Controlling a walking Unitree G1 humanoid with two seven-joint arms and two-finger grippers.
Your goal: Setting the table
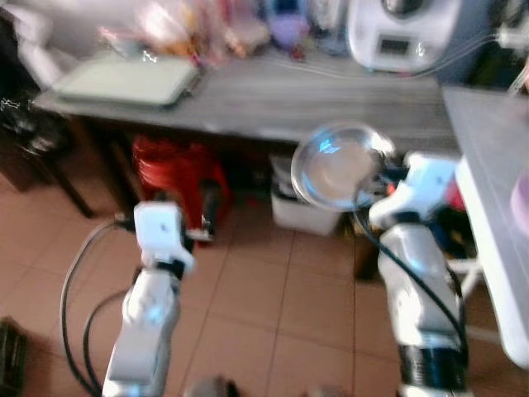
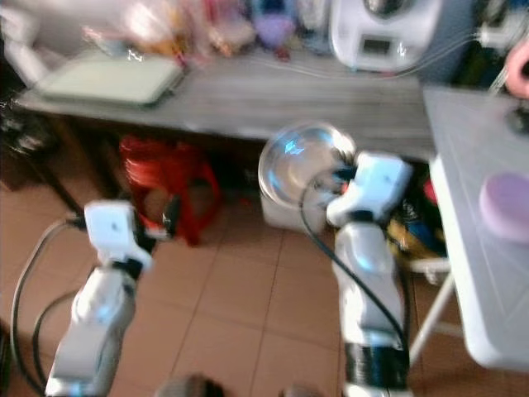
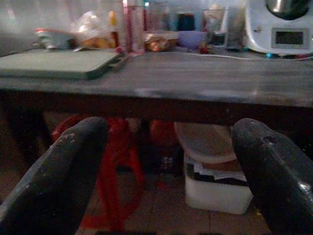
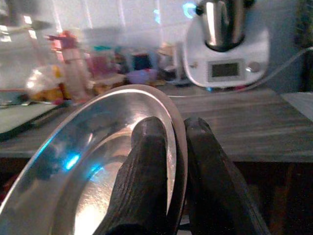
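Note:
My right gripper (image 4: 177,161) is shut on the rim of a shiny steel plate (image 1: 337,165), holding it tilted up in front of the grey wooden counter (image 1: 331,103); one black finger lies inside the plate (image 4: 98,166), the other behind its rim. My left gripper (image 3: 166,166) is open with nothing between its fingers, held low in front of the counter's edge, over the tiled floor. The left arm (image 1: 157,248) reaches forward at the left.
A pale green tray (image 1: 124,81) lies on the counter's left end, with bottles and jars behind. A white kitchen machine (image 1: 397,29) stands at the back right. Under the counter are a red stool (image 1: 178,178) and a white box (image 1: 306,211). A white table (image 2: 479,207) stands at right.

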